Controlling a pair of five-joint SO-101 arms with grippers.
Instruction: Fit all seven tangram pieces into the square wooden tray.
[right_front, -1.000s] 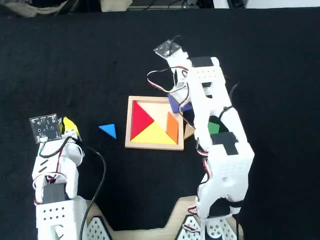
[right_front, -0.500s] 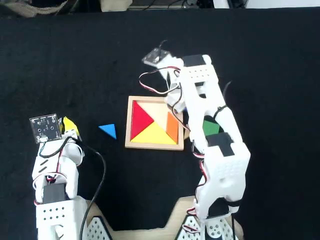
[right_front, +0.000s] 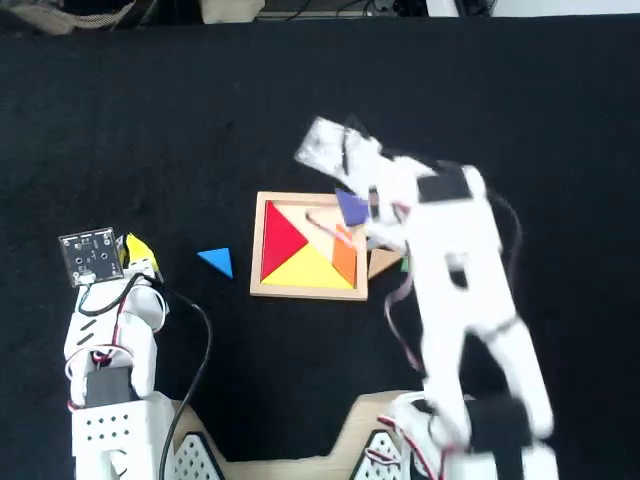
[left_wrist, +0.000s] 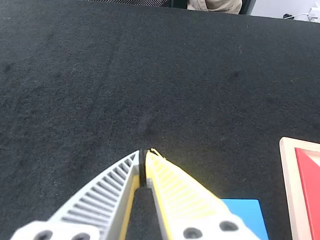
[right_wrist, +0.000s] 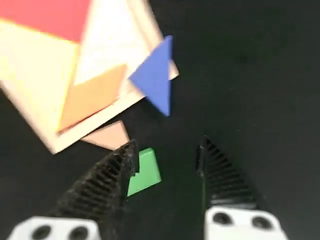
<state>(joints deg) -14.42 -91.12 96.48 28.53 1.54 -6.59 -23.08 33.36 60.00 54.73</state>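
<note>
Tray (right_front: 308, 293) held red triangle (right_front: 281, 238), yellow triangle (right_front: 310, 270) & orange piece (right_front: 345, 258); dark-blue triangle (right_wrist: 154, 77) lay across tray's corner rim; green piece (right_wrist: 144, 172) & tan piece (right_wrist: 107, 136) on cloth just outside; light-blue triangle (right_front: 217, 261) apart on tray's opposite side; right gripper (right_wrist: 167, 145) spread open, gripping nothing, near green piece; left gripper (left_wrist: 145, 154) closed, fingers together.

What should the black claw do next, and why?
Probably drop onto the green piece: the open right claw hangs right by it, and it lies outside the tray. The blue triangle straddling the tray's corner needs nudging later.
</note>
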